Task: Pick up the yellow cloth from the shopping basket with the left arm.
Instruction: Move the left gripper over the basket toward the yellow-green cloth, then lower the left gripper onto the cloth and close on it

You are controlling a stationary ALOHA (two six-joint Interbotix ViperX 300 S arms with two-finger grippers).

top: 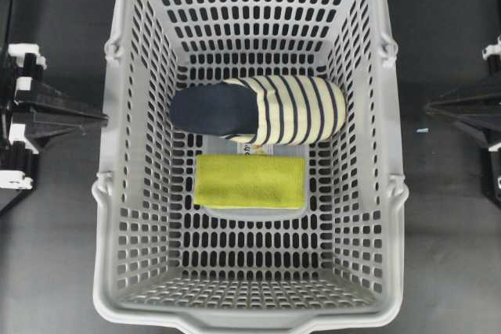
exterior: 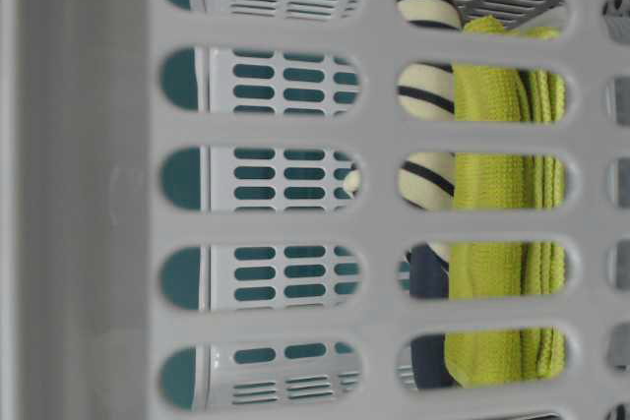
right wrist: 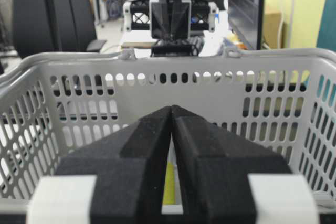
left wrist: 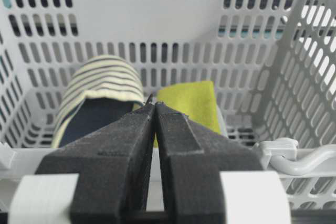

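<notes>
Left wrist-mounted view: the left arm's black foam-padded gripper [left wrist: 153, 109] fills the foreground, its jaws pressed together to a thin slit and holding nothing. Just beyond the jaw tips, past the near rim of the large light grey slotted plastic shopping basket [left wrist: 294, 156], lies the small yellow-green folded rectangular cloth [left wrist: 190, 103], slightly right of the jaw line on the basket floor. Left of the jaw line, just clear of the cloth's long edge, sits the cream-and-navy striped fabric slipper [left wrist: 100, 93]. Farthest off, across the basket, the right arm's matching black gripper [right wrist: 172, 109] hangs outside the opposite wall, its jaws likewise closed and empty.

The risks, as I judge them: the jaws must spread before descending, or they will only prod the cloth flat; a descent drifting left could snag the slipper instead; a shallow pinch could lift one fold and let the rest unroll; the rim or walls could catch the wrist.

Counted: one cloth, one slipper, one basket, two grippers, on a dark tabletop [top: 55, 232].
</notes>
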